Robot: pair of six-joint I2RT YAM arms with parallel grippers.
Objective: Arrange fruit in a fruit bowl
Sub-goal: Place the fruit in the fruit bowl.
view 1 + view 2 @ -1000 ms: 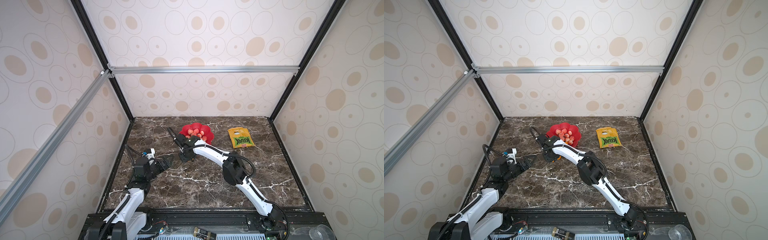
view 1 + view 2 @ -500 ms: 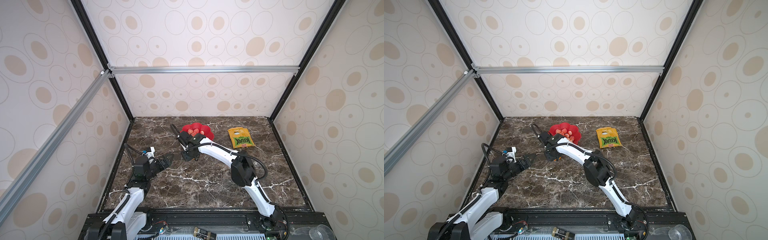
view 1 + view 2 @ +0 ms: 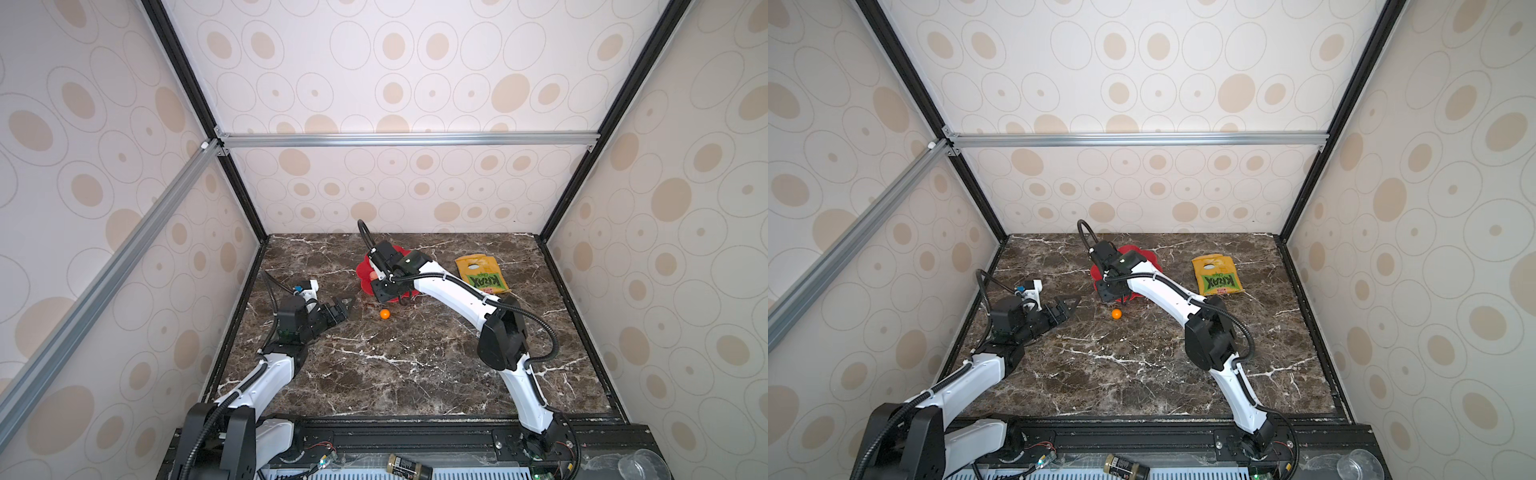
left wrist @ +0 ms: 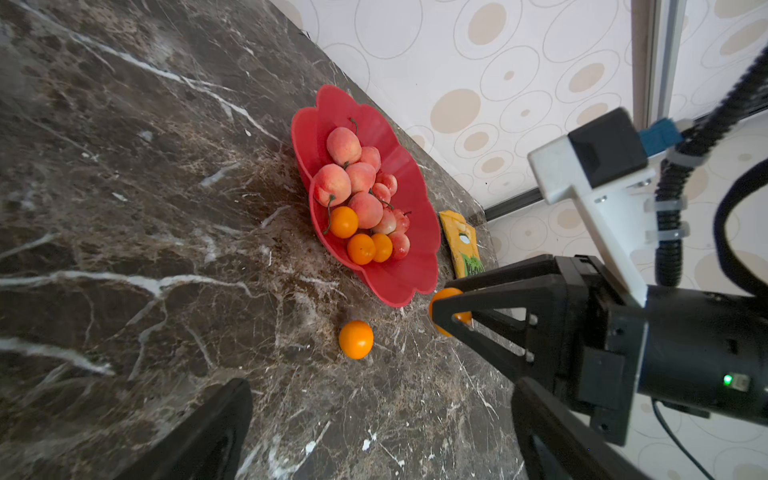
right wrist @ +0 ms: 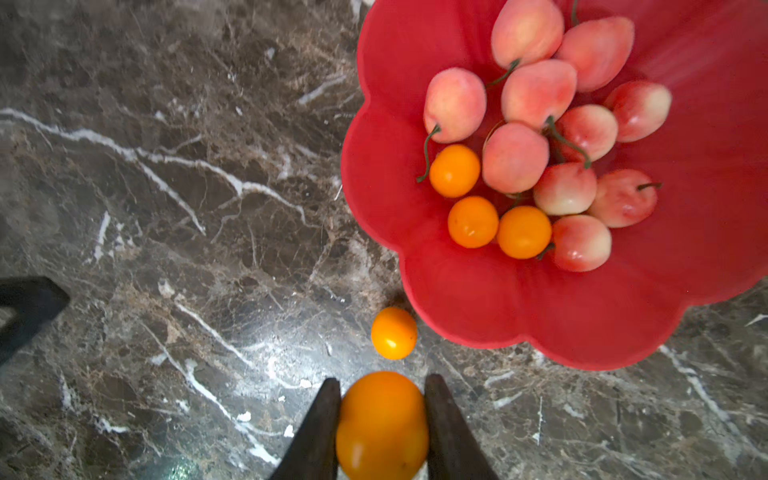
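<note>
The red flower-shaped fruit bowl (image 5: pixel 478 299) holds several pink-red fruits (image 5: pixel 515 158) and three orange ones (image 5: pixel 455 170). In both top views my right arm hides most of the bowl (image 3: pixel 363 272) (image 3: pixel 1096 272). My right gripper (image 5: pixel 382 379) (image 3: pixel 384 296) is shut on an orange fruit (image 5: pixel 381 424) (image 4: pixel 445 296), just off the bowl's near rim. Another orange fruit (image 5: pixel 394 332) (image 3: pixel 385 314) (image 3: pixel 1116 314) (image 4: pixel 356 339) lies on the marble close to that rim. My left gripper (image 4: pixel 382 449) (image 3: pixel 347 305) stands open and holds nothing, left of the loose fruit.
A yellow-green snack bag (image 3: pixel 480 274) (image 3: pixel 1217 278) lies flat to the right of the bowl. Patterned walls with black posts close the dark marble table (image 3: pixel 395 365) on three sides. A black rail runs along the front edge.
My right gripper has shifted a little to the right along the bowl's near rim with the orange fruit. The loose orange fruit beside it now shows on the table. The left arm has moved a little back and to the right.
</note>
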